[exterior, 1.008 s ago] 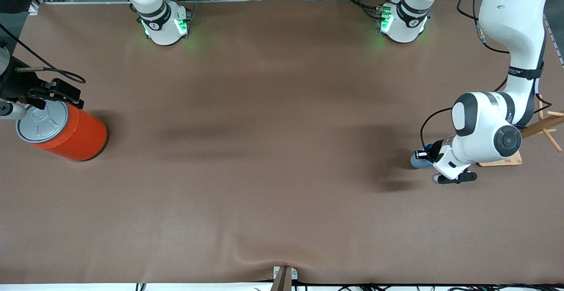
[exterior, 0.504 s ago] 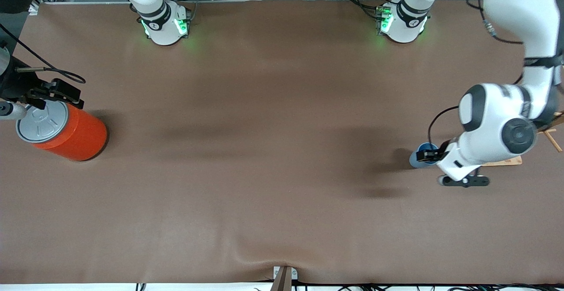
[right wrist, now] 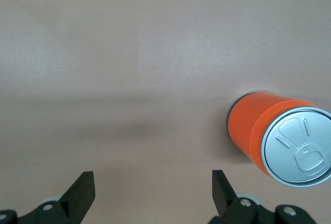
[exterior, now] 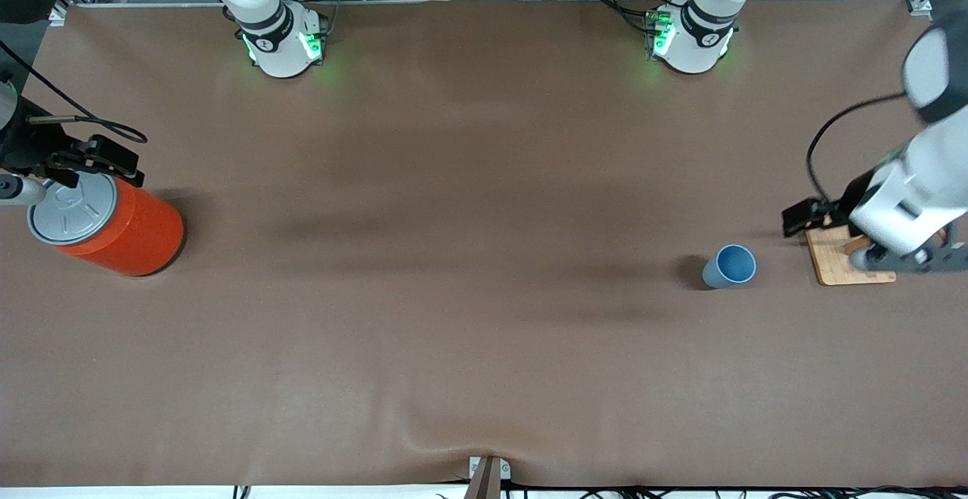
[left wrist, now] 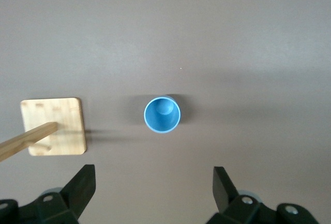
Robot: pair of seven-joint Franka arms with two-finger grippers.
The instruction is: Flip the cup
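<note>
left gripper (left wrist: 152, 193) has lifted off the cup (exterior: 730, 266) and now hangs high above it, fingers spread, empty. cup stands mouth up beside the wooden stand (flip looks done). right gripper (right wrist: 152, 193) waits open by the orange can (exterior: 110, 227)

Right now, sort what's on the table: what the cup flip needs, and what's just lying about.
Needed:
- light-blue cup, upright, mouth up
- left end effector, open, above the cup

Lying about:
- orange can with grey lid
- wooden stand
- right end effector, open, waiting beside the can
</note>
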